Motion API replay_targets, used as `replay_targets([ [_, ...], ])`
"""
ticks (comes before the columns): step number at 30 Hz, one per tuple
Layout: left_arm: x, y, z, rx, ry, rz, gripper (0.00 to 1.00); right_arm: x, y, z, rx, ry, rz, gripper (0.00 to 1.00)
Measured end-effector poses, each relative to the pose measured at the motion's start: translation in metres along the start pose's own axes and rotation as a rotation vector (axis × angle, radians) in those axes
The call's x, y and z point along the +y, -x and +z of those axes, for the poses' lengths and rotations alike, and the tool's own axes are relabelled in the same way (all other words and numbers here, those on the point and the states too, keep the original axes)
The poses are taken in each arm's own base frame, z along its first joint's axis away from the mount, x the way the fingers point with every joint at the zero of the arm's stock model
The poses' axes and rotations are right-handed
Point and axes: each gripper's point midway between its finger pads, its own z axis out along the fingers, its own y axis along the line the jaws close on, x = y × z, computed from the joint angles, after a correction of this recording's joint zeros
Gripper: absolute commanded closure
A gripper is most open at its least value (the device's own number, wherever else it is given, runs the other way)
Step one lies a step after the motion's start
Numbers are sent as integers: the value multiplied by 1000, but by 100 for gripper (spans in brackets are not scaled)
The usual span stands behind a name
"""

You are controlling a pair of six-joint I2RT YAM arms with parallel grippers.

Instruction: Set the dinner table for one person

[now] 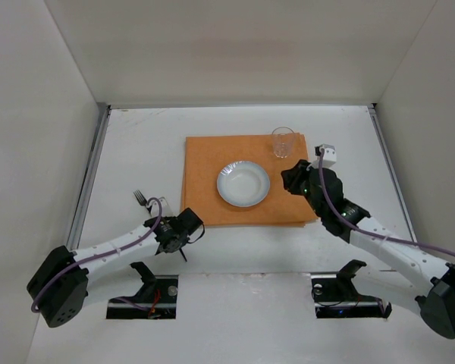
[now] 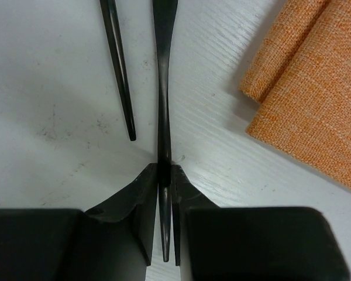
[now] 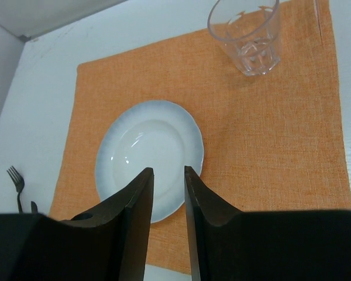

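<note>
The matte white dinner table is spread flat right under the left gripper, which is clamped on a slim black handle. A woven orange mat is seen at 2 o'clock. The right gripper is held slightly apart, with a glossy round plate at 11 o'clock.

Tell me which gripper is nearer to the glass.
Right. The right gripper hangs close by the glass, just on the robot's side of it, at the right edge of the orange mat. The left gripper sits beyond the opposite edge, clamping a thin dark utensil handle.
</note>
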Motion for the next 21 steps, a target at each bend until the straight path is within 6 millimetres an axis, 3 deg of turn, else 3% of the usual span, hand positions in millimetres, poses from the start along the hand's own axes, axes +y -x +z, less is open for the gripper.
replay_targets([
  [8, -4, 10, -7, -19, -48, -34, 100, 6, 40, -28, -111, 60, 60, 58],
  [13, -19, 35, -38, -82, -141, -27, 100, 1, 33, -21, -88, 37, 61, 48],
  [17, -60, 58, -75, -142, -244, 34, 100, -7, 21, -15, -60, 11, 59, 42],
  [21, -134, 71, -104, -188, -374, 116, 100, -18, 13, -9, -39, -22, 65, 41],
])
